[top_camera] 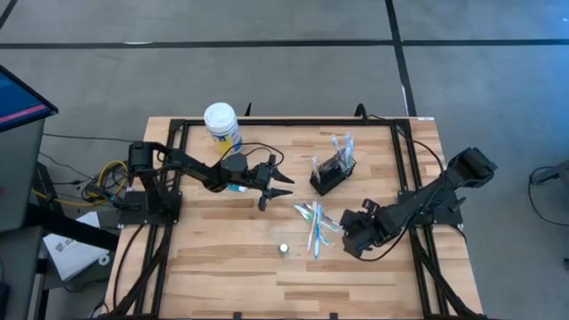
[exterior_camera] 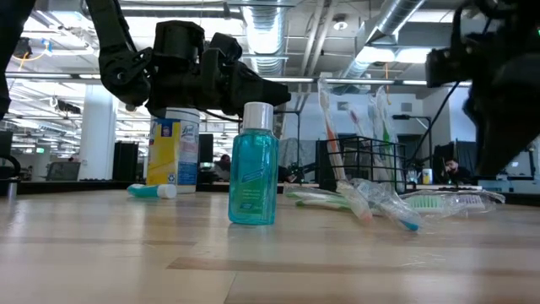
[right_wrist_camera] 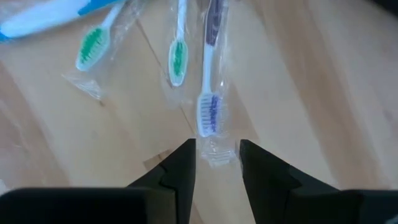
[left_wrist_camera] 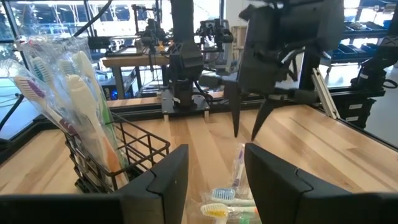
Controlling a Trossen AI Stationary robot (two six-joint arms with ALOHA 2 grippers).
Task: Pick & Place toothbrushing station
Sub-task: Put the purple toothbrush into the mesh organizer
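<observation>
The black wire-mesh holder [top_camera: 332, 174] stands on the table with several wrapped toothbrushes [left_wrist_camera: 74, 93] upright in it. More wrapped toothbrushes [top_camera: 316, 224] lie flat near the table's middle. A small teal tube [top_camera: 236, 188] lies under my left arm. My left gripper [top_camera: 277, 181] hangs level and open, left of the holder, pointing toward it. My right gripper [right_wrist_camera: 217, 163] points steeply down, open, just above the loose brushes. Its fingertips stand on either side of the wrapper end [right_wrist_camera: 217, 153] of a purple-bristled brush [right_wrist_camera: 208, 112].
A white-lidded yellow-and-blue jar [top_camera: 222, 126] stands at the far left. A small teal bottle with a white cap [exterior_camera: 253, 165] stands near the table's front middle [top_camera: 283, 249]. A black frame [top_camera: 402, 169] borders the wooden tabletop.
</observation>
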